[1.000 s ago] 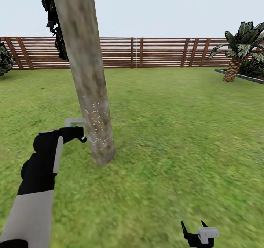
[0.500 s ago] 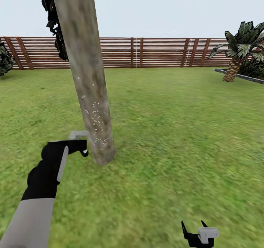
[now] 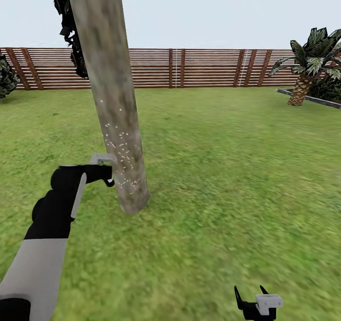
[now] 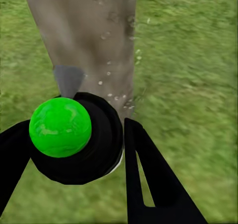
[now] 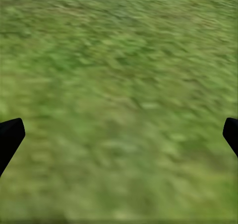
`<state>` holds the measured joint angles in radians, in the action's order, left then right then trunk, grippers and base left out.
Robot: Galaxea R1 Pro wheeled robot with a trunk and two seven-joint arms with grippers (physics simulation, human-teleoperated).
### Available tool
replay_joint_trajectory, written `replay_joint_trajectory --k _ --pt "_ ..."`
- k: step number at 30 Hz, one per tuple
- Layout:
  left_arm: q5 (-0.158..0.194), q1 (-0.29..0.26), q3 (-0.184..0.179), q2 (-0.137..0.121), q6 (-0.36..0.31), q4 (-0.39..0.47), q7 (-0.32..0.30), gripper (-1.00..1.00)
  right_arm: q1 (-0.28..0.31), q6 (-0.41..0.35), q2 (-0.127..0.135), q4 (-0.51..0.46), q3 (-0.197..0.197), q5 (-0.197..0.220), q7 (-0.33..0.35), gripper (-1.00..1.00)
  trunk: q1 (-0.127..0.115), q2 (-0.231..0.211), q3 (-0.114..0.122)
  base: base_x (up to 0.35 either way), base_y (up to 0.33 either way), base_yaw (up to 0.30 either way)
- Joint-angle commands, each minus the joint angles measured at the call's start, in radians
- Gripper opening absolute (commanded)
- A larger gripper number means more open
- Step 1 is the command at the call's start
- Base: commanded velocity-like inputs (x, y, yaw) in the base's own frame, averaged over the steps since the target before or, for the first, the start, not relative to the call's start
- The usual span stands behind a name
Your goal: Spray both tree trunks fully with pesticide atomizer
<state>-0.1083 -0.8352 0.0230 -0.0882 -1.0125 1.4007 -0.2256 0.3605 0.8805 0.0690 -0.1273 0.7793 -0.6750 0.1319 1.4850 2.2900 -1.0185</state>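
- Our left gripper point(image 4: 74, 149) is clamped on the atomizer point(image 4: 74, 137); from the wrist we see its dark body with a bright green round top between the black fingers point(image 4: 148, 179).
- The atomizer's grey head point(image 3: 102, 159) sits just beside the trunk point(image 3: 116, 98), low down.
- Pale droplets point(image 3: 122, 148) speckle the trunk's lower part.
- Our right gripper point(image 3: 251, 298) hangs apart over the grass point(image 3: 227, 169), fingers spread and empty.
- A slat fence point(image 3: 199, 67) runs behind.

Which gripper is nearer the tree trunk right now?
Left. The left gripper, shut on the atomizer, sits right beside the tree trunk near its base. The right gripper hangs open low over the grass, far off.
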Motion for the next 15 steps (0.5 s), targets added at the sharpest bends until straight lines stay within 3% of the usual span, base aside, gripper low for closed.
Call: replay_joint_trajectory --k 1,5,11,15 --pt "0.000 0.001 -0.001 -0.001 0.000 0.000 0.000 -1.00 0.000 0.000 0.000 0.000 0.000 0.000 0.000 1.00 0.000 0.000 0.000 0.000 0.000 0.000" --pt "0.001 0.012 -0.002 -0.008 0.003 -0.008 -0.001 -1.00 0.000 0.000 0.000 0.000 0.000 0.000 0.000 1.00 0.000 0.000 0.000 0.000 0.000 0.000" --pt "0.001 0.089 0.007 -0.011 0.019 -0.025 -0.003 -1.00 0.000 0.000 0.000 0.000 0.000 0.000 0.000 1.00 0.000 0.000 0.000 0.000 0.000 0.000" --pt "0.002 0.126 0.008 -0.009 0.039 -0.092 -0.004 -1.00 0.000 0.000 0.000 0.000 0.000 0.000 0.000 1.00 0.000 0.000 0.000 0.000 0.000 0.000"
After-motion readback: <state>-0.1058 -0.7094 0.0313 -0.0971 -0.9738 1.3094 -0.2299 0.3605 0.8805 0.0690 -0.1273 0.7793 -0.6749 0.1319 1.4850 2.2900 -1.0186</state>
